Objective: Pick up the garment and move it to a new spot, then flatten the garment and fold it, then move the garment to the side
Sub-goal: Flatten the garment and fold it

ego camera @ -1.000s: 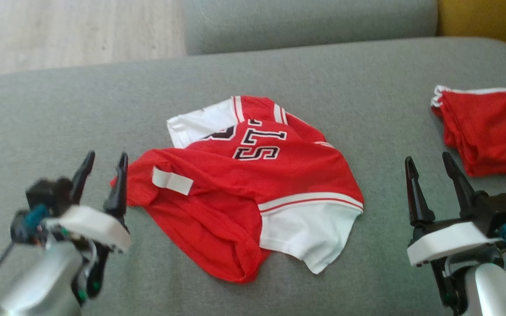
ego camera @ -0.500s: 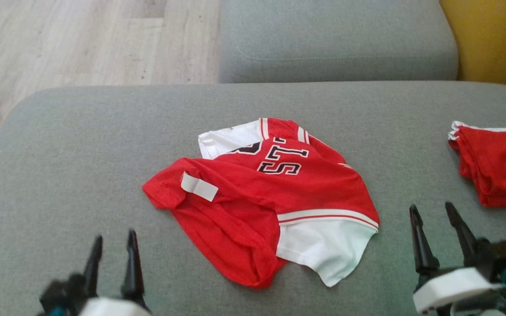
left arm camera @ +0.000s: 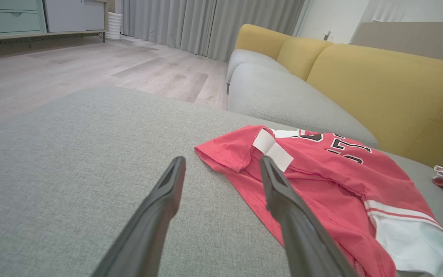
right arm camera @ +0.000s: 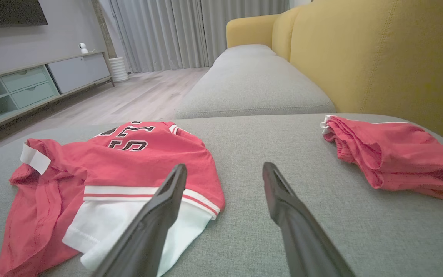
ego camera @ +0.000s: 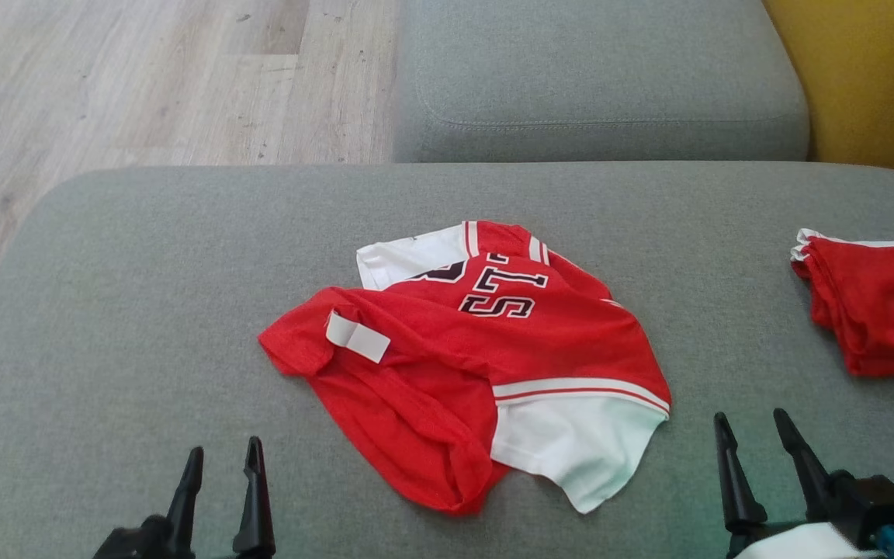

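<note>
The garment [ego camera: 478, 357] is a crumpled red jersey with white sleeves, black letters and a white tag, lying in the middle of the grey cushion [ego camera: 144, 310]. The left wrist view has the garment [left arm camera: 321, 173] just beyond my right finger, and the right wrist view has the garment [right arm camera: 121, 165] to the left of my fingers. My left gripper [ego camera: 222, 458] stands open at the bottom left, short of the garment's red edge. My right gripper [ego camera: 753, 423] stands open at the bottom right, beside the white sleeve. Neither holds anything.
A second red garment [ego camera: 878, 303] with white trim lies bunched at the cushion's right edge, also in view as red cloth [right arm camera: 390, 154]. A grey seat cushion [ego camera: 602, 78] and yellow backrest [ego camera: 874, 78] lie beyond. Wooden floor [ego camera: 144, 78] lies at the far left.
The head camera has tilted, so the whole scene sits lower and farther. Both grippers have drawn back toward the bottom edge; the left one was beside the garment's red edge.
</note>
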Available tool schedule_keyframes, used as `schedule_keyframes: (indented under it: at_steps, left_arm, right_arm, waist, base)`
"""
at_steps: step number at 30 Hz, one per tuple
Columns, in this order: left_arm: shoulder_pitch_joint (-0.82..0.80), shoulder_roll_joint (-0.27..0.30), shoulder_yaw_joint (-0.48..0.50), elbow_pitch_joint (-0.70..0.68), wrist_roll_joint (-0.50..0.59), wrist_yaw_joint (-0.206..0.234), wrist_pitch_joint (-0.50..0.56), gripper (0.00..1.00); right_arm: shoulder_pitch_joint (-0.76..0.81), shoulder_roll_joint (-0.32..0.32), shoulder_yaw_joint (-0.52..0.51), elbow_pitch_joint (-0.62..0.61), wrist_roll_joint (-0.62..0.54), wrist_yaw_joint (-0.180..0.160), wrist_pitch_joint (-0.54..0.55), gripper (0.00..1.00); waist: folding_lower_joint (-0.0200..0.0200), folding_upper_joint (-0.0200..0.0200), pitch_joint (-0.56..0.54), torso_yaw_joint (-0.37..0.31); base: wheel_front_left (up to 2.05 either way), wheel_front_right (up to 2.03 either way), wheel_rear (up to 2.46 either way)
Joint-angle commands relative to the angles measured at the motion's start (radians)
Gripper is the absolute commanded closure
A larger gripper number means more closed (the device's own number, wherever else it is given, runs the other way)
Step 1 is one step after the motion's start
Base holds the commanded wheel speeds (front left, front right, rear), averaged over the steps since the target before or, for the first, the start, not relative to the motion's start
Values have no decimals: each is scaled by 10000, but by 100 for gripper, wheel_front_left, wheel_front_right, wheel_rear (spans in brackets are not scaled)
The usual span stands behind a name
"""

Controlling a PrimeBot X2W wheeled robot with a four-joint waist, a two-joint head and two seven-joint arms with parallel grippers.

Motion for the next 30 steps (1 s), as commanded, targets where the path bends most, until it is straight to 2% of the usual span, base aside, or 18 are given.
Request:
schedule_keyframes:
  at_steps: [1, 20, 30]
  left_arm:
    - [-287, 25, 444, -160, 107, -88, -125, 0]
    - [-417, -103, 401, 139, 181, -237, -126, 0]
    - [-597, -142, 377, 153, 217, -256, -123, 0]
  right_arm:
    - [-392, -68, 281, -199, 12, -7, -154, 0]
    - [-582, -68, 304, 75, -107, -7, 15, 0]
    - [-2004, -68, 108, 779, -1039, -7, 1197, 0]
  waist:
    - [0, 0, -7, 1]
    - [0, 0, 52, 95]
    - [0, 0, 386, 351]
  base:
    - [0, 0, 0]
    - [0, 0, 0]
    - [0, 0, 0]
